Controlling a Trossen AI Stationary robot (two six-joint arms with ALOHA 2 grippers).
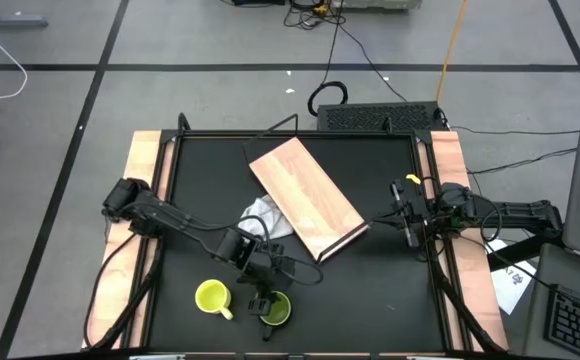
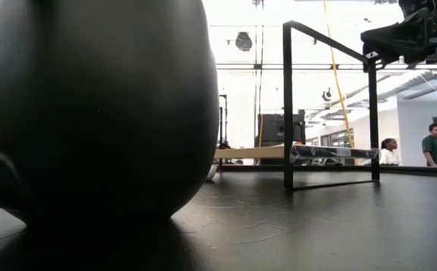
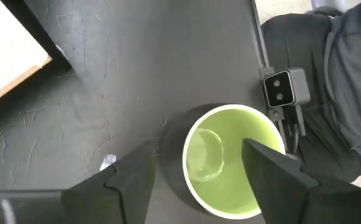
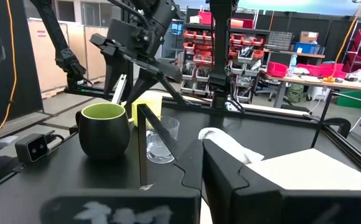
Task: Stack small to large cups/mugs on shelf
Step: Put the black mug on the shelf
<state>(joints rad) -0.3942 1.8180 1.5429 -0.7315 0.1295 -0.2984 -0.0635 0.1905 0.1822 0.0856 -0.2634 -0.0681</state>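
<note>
The dark green mug (image 1: 276, 310), light green inside, stands upright on the black table near its front edge. My left gripper (image 3: 198, 146) hangs open just above it, slanting down. One finger is over the mug's inside and the other outside its wall, and no touch shows. The yellow mug (image 1: 213, 297) stands to the left of the green one. Between the green mug and the white cloth stands the clear glass cup (image 4: 159, 140). The shelf (image 1: 305, 197), a light-wood board, sits aslant at mid table. My right gripper (image 1: 407, 222) waits shut at the right edge.
A crumpled white cloth (image 1: 265, 218) lies against the shelf's near-left side. In the low view the green mug (image 2: 90, 113) blocks most of the sight, with the shelf's dark metal frame (image 2: 288, 105) behind it. People stand in the room beyond the table.
</note>
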